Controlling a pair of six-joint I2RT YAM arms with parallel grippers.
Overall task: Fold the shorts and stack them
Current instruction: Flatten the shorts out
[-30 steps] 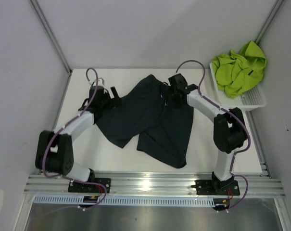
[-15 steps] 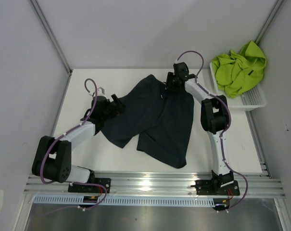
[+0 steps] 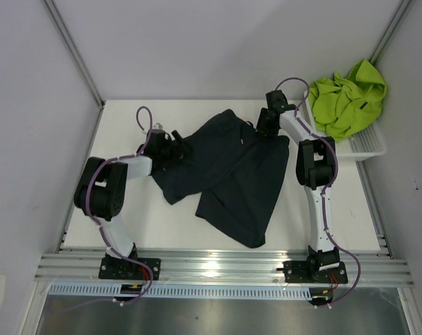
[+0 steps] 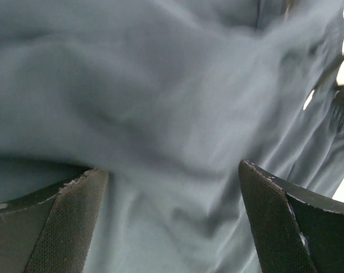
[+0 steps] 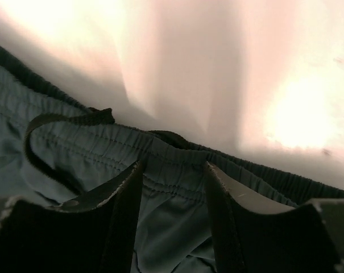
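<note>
Left gripper, jaws wide apart, hovers over one leg of the dark navy shorts on the desk. Right gripper is part open at their waistband. The step looks like spreading before folding. Next, the left gripper must close on cloth. The lime green shorts lie in the basket.

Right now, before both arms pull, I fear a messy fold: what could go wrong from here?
The left gripper stands open over the dark shorts, gripping nothing. If only the right gripper pinches the waistband and pulls, the fabric may drag and bunch. The shorts lie skewed and creased, so a fold could come out uneven. The right gripper works close to the basket and might nudge it.
</note>
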